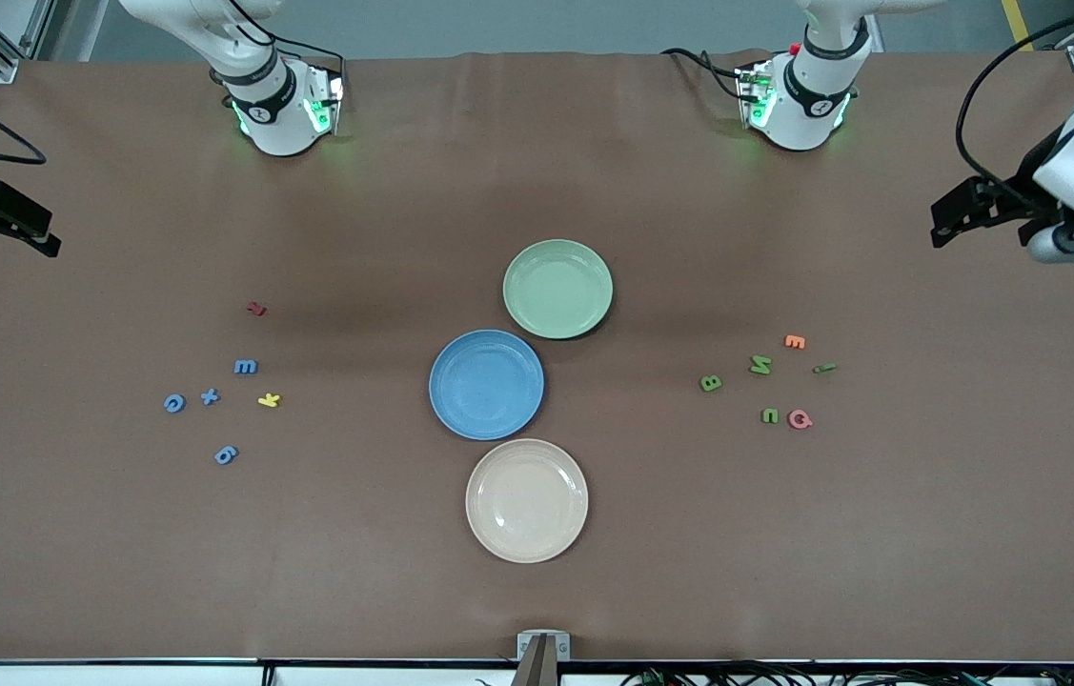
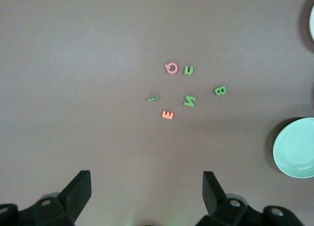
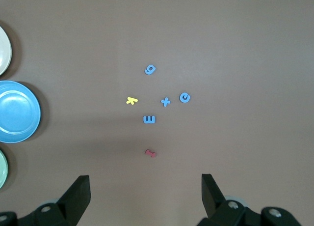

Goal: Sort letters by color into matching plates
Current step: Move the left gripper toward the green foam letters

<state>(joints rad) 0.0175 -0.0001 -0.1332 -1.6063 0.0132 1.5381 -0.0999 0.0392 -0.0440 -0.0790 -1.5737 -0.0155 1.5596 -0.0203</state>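
The blue plate [image 1: 486, 384] and the pale green plate [image 1: 557, 288] lie mid-table, both empty. Blue letters m [image 1: 245, 366], + [image 1: 210, 396], c [image 1: 174, 403] and 6 [image 1: 226, 455] lie toward the right arm's end. Green B [image 1: 710, 383], N [image 1: 760, 364], u [image 1: 770, 415] and a thin stroke [image 1: 824, 368] lie toward the left arm's end. My left gripper [image 1: 980, 233] is open and empty, high over the table's edge at its end, with the green letters [image 2: 190, 101] in its wrist view. My right gripper [image 1: 10, 246] is open and empty, high at its end, with the blue letters [image 3: 149, 119] in its wrist view.
A beige plate [image 1: 526, 499] lies nearer the front camera than the blue plate. A red letter [image 1: 256, 308] and a yellow one [image 1: 269, 400] lie among the blue letters. An orange E [image 1: 795, 341] and a pink Q [image 1: 800, 418] lie among the green ones.
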